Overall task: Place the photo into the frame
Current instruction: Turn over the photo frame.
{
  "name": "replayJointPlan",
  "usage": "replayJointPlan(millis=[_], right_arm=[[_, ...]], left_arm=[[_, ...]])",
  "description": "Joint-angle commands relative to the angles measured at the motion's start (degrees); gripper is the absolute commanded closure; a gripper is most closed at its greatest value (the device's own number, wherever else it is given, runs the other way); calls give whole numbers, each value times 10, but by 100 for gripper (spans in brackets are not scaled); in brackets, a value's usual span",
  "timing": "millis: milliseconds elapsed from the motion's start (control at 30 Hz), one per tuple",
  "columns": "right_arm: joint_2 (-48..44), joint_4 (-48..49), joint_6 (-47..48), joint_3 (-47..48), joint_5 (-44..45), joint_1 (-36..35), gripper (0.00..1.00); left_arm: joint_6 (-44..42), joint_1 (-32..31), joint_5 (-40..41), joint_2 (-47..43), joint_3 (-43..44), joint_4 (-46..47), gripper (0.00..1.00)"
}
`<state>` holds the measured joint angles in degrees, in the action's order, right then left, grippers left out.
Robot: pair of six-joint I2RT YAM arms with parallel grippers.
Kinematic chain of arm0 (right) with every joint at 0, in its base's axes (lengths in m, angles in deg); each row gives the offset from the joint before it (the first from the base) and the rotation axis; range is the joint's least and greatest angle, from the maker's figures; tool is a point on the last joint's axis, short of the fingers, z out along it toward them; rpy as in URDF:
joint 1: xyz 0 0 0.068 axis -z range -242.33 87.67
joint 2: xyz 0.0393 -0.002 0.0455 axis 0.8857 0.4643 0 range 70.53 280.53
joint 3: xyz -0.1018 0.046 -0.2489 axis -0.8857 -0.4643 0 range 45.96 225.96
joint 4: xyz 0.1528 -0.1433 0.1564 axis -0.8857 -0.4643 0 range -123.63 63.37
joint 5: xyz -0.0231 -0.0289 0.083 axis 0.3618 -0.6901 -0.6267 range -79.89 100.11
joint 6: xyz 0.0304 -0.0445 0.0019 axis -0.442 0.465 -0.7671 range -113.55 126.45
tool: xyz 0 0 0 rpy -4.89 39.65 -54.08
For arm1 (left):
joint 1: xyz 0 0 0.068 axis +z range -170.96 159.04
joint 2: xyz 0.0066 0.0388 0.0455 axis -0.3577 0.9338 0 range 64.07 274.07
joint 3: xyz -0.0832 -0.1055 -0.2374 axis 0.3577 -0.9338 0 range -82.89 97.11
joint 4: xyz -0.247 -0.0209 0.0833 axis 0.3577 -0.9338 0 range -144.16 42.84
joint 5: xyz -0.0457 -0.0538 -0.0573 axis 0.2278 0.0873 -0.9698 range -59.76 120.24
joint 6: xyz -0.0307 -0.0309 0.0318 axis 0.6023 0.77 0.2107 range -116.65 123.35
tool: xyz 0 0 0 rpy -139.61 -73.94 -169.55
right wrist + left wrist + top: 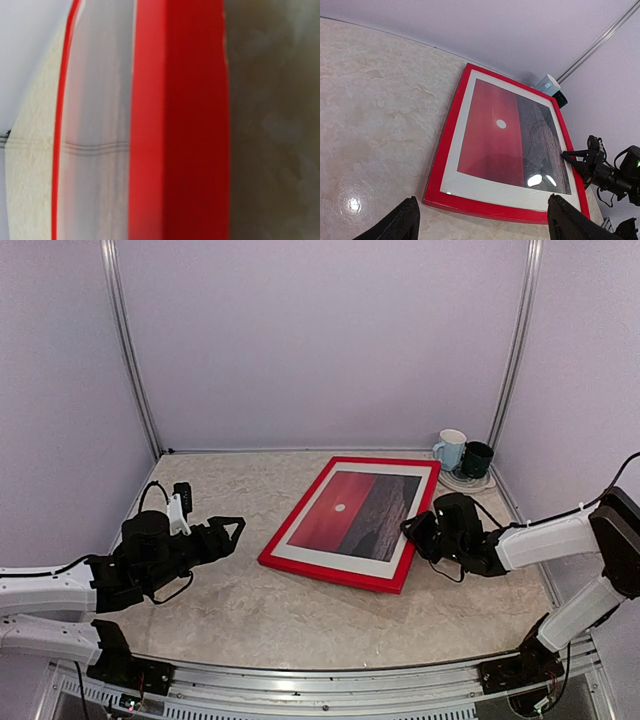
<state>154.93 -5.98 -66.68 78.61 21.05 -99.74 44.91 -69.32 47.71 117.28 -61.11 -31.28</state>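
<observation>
the photo (335, 518) lies inside the frame (330, 575), so seating looks nearly done. my left gripper (235, 533) hangs wide open. my right gripper (410, 530) sits at the frame's edge, grip unclear. next i'd check it's flush.

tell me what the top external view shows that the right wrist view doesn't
Only the top view: the whole frame with the sunset photo showing in it, a pale mug and a dark mug at the far right corner, the left end effector open and apart from the frame, and the right end effector at the frame's right edge.
Only the right wrist view: a blurred close-up along the frame's red edge, with none of its own fingers showing.
Both: the red frame and the marbled table.
</observation>
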Motion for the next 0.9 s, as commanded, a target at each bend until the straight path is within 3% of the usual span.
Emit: replayJointPlan(millis=[0,667,867], right_arm=[[12,58,9,-4,-8,3,62],[59,105,-21,-39,-35,4,44],[70,109,-23,-45,-54,-2,35]], left_arm=[[-1,-3,11,-3,-9,13,13],[-1,-2,15,-8,-12,12,13],[0,-3,16,-7,-12,14,13]])
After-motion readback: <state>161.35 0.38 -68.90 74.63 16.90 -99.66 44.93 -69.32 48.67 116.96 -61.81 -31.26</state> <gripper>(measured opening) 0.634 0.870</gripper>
